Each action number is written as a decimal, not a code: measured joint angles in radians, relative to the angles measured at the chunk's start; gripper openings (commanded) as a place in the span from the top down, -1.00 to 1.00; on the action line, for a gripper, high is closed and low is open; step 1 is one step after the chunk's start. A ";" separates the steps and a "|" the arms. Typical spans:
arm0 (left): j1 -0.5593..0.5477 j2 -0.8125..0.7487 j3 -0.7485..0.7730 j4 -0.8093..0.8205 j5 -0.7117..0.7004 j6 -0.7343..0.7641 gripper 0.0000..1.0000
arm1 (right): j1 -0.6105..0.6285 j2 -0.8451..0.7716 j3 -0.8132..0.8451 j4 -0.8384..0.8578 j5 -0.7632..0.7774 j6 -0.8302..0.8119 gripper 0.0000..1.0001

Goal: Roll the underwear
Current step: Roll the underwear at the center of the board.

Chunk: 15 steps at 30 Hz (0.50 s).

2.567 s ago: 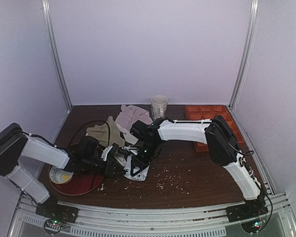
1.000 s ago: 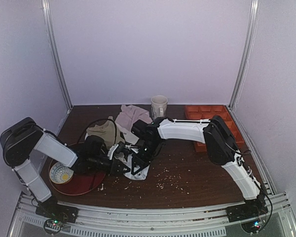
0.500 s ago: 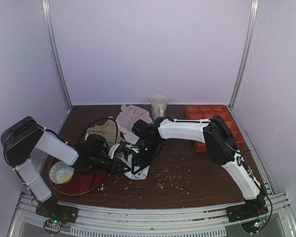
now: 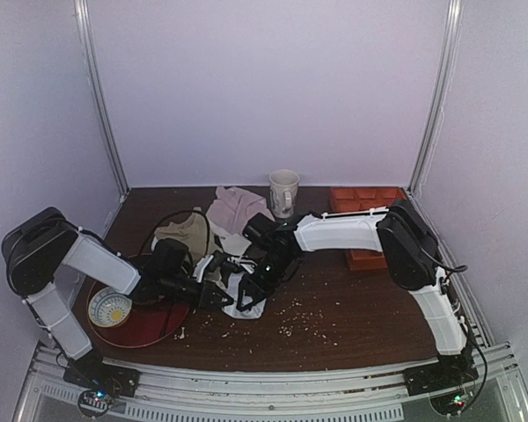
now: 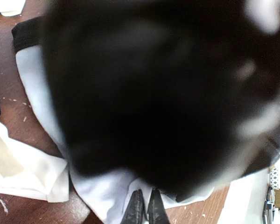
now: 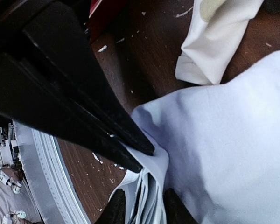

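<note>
The underwear (image 4: 239, 297) lies bunched, white and part-folded, on the dark wooden worktop (image 4: 361, 321), a little toward 7 o'clock from its middle. Both arms meet over it. The left fingers (image 5: 136, 211) come in from 9 o'clock and are pressed tight together with their tips at the cloth's near edge, probably to pin that end so the roll cannot unwind. The left wrist view is mostly blocked by something dark and blurred, so I cannot be sure a pinch of fabric sits between them. The right fingers (image 6: 115, 207) reach in from 2 o'clock and stand apart, astride a stack of folded layers without squeezing them, which reads as a let-go or a re-grip partway through the rolling.

Pale crumbs (image 4: 301, 309) are scattered at 5 o'clock of the bundle. A red plate (image 4: 150, 323) sits at 8 o'clock, an olive-beige garment (image 4: 183, 236) at 10, a pinkish cloth (image 4: 233, 207) at 11, a mug (image 4: 283, 189) at 12 and an orange tray (image 4: 363, 199) at 2. Plain lilac walls (image 4: 264, 88) close the booth on three sides
</note>
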 measured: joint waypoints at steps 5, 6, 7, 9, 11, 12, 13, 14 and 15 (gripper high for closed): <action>0.000 0.000 0.000 0.002 -0.002 -0.005 1.00 | -0.008 -0.094 -0.138 0.137 0.011 0.059 0.42; 0.000 0.000 -0.001 0.003 -0.002 -0.005 1.00 | -0.008 -0.114 -0.166 0.167 0.012 0.074 0.42; 0.000 0.000 -0.001 0.003 -0.002 -0.005 1.00 | -0.008 -0.133 -0.192 0.201 0.014 0.087 0.41; 0.000 0.000 -0.002 0.005 -0.002 -0.005 1.00 | -0.008 -0.174 -0.254 0.280 0.026 0.122 0.34; 0.000 0.000 -0.002 0.005 -0.002 -0.005 1.00 | -0.008 -0.212 -0.316 0.357 0.038 0.159 0.32; 0.000 0.000 -0.002 0.005 -0.002 -0.005 1.00 | -0.007 -0.226 -0.341 0.391 0.048 0.171 0.32; 0.000 0.000 -0.002 0.005 -0.002 -0.005 1.00 | -0.002 -0.243 -0.369 0.424 0.063 0.181 0.31; 0.000 0.000 -0.002 0.005 -0.002 -0.005 1.00 | 0.002 -0.258 -0.393 0.449 0.085 0.187 0.30; 0.000 0.001 -0.002 0.005 -0.002 -0.005 1.00 | 0.008 -0.267 -0.410 0.470 0.109 0.188 0.29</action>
